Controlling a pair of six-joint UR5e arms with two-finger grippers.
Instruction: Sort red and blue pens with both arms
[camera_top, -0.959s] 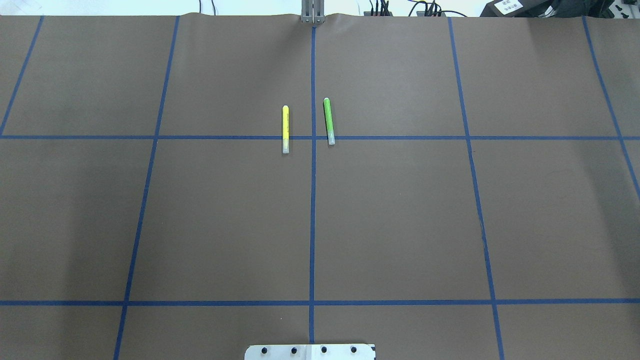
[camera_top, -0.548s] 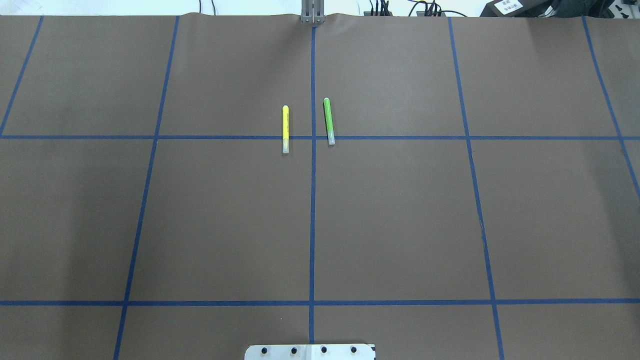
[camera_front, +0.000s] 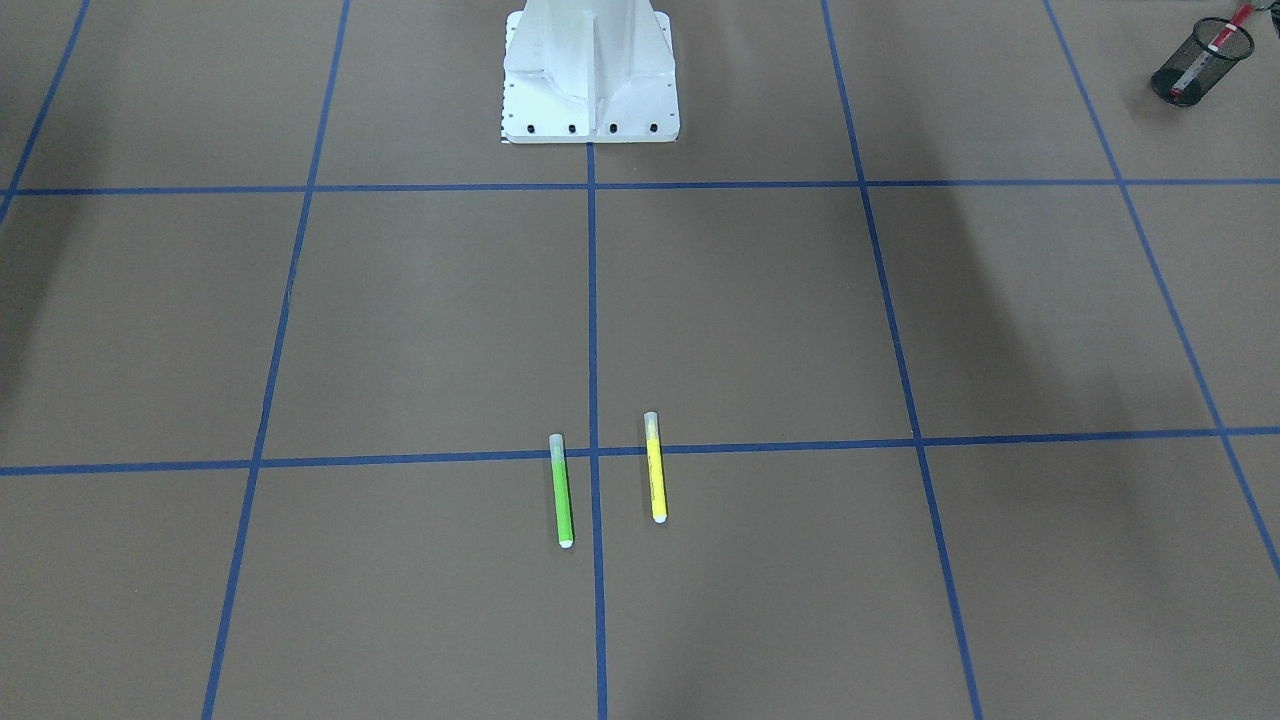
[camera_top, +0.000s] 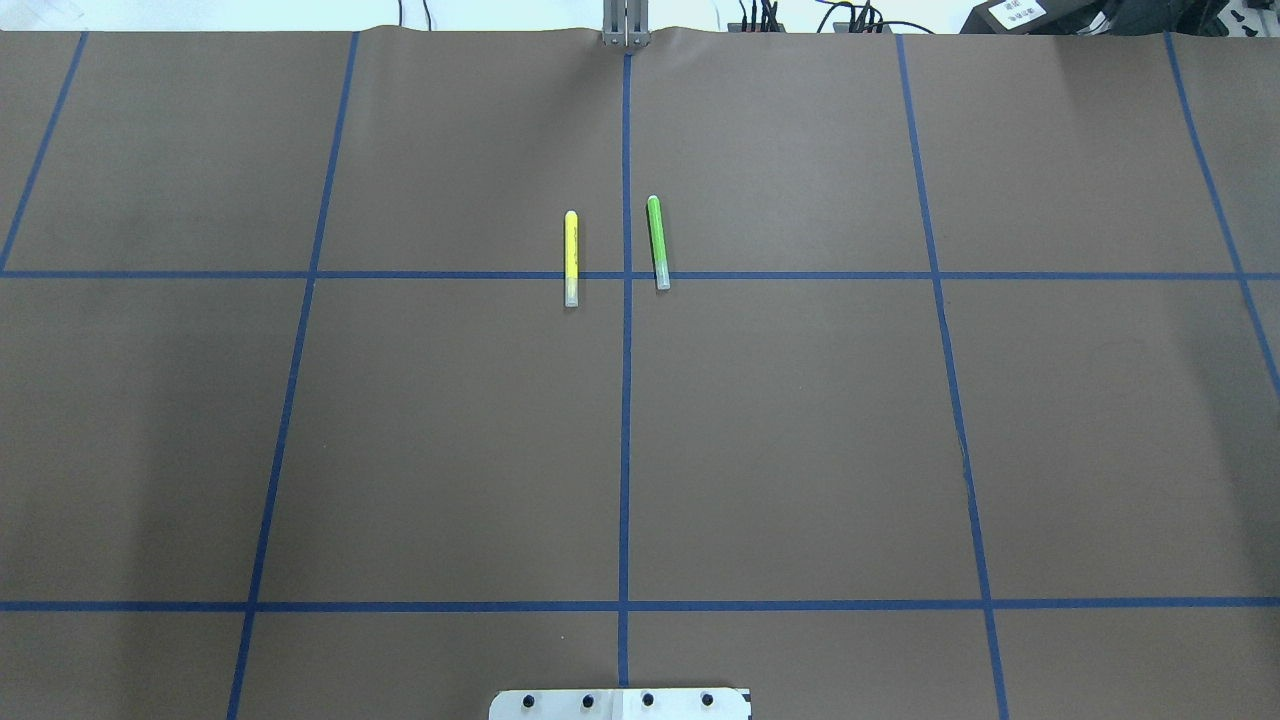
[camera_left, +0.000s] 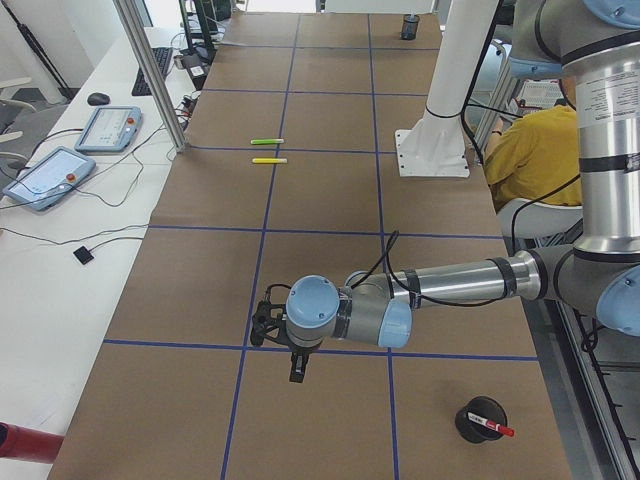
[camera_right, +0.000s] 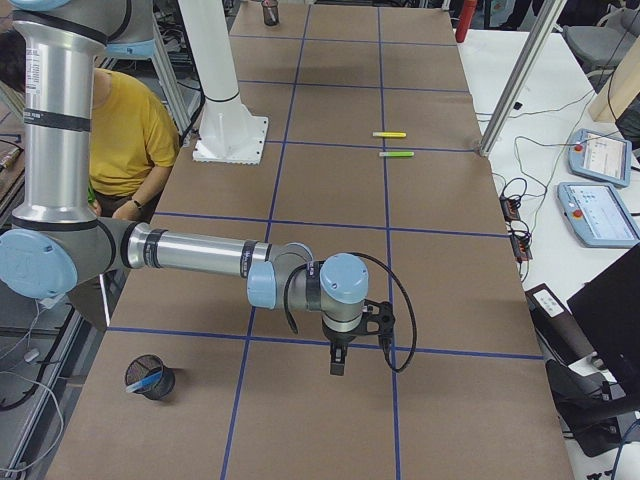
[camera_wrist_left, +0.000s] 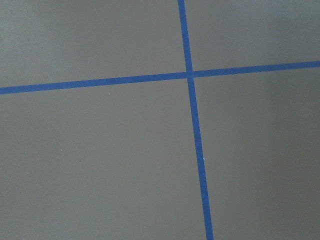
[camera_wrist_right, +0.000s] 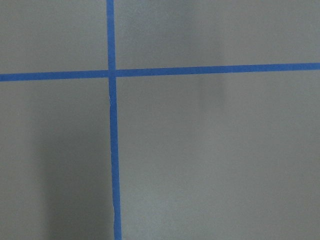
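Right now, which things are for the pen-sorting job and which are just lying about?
For the job: red-capped white pen in a black mesh cup; slim blue pen in the other mesh cup; grey left arm; grey right arm.
Just lying about: lime-green marker; yellow marker; white pedestal.

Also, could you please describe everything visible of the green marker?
The green marker is a slim lime-green stick, plastic by its look, with a clear cap at the end nearer the robot and a pale tip at the far end. It lies flat on the brown cover, nearly parallel to the centre tape, on the robot's right of it, and crosses a cross tape. The yellow marker lies alongside, apart. Only cover and tape touch it.
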